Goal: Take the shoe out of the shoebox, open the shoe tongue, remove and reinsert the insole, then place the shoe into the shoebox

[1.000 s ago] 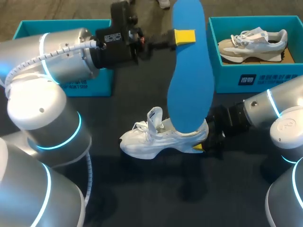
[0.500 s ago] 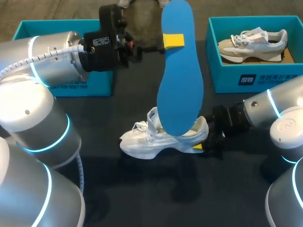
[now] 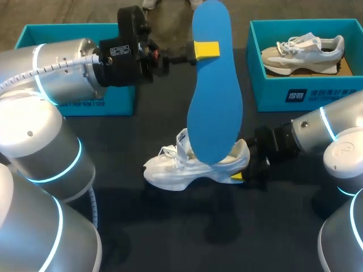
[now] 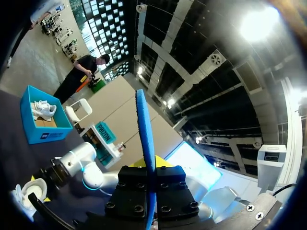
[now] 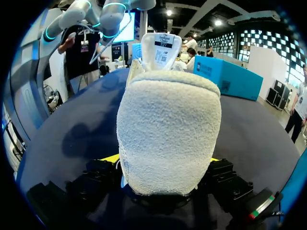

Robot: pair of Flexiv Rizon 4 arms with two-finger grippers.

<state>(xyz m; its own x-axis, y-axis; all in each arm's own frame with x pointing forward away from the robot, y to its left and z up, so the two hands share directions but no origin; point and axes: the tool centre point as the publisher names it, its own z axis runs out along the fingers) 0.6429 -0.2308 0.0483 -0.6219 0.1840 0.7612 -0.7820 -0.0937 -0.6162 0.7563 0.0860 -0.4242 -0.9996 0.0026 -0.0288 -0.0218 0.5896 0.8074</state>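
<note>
**Insole held over the shoe, heel held firm**

Left gripper [image 3: 205,49] is pinched tight on the blue insole [image 3: 214,102] near its far end, up at 12 o'clock over the tabletop [image 3: 170,232]. The left wrist view shows the insole edge-on, running straight out between the fingers. From that grip it reaches out long and roughly level, its near end well above the collar of the white shoe [image 3: 176,170], behind the raised tongue [image 3: 186,141]. The end is clear of the lining.

Right gripper [image 3: 241,174] comes in from 3 o'clock and is clamped on the shoe's heel. The fuzzy heel fills the right wrist view, with a yellow tip on each side. The shoe lies in the middle of the tabletop, toe toward 9 o'clock.

To my eye the job now is feeding the insole back in. It should go in toe end first, slanted toward 9 o'clock so it slides under the tongue rather than folding against it. The heel clamp needs to hold, or the shoe will skate. With the grip so far up, the near end looks free to swing, so slow and steady seems wise.

One shoebox [image 3: 306,93] sits at 1 o'clock with a beige shoe [image 3: 303,54] in it. Another shoebox [image 3: 34,31] sits at 10 o'clock, behind the left arm.
</note>
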